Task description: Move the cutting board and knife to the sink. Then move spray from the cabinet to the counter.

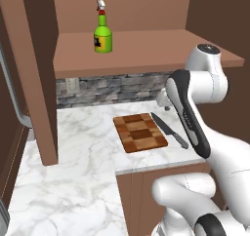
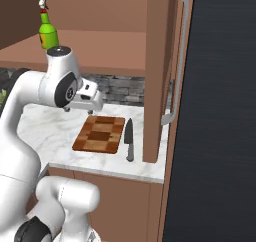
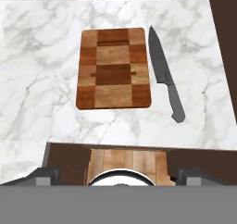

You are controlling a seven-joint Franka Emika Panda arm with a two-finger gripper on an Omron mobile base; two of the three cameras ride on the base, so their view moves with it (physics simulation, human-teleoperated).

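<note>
On the counter (image 3: 41, 79) we found the board (image 3: 114, 68) lying flat with the knife (image 3: 164, 79) just beside it, and, the gripper (image 3: 115, 174) hovering with jaws spread and empty, we judged a flat board might slip when pinched.

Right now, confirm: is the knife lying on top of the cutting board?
No, the knife lies on the counter beside the cutting board.

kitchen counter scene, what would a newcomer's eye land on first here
The checkered cutting board lying flat on the white marble counter draws the eye first, with the dark knife right beside it, apart from it, point toward the stone backsplash. Next comes the bright green spray bottle standing upright on the brown cabinet shelf above.
</note>
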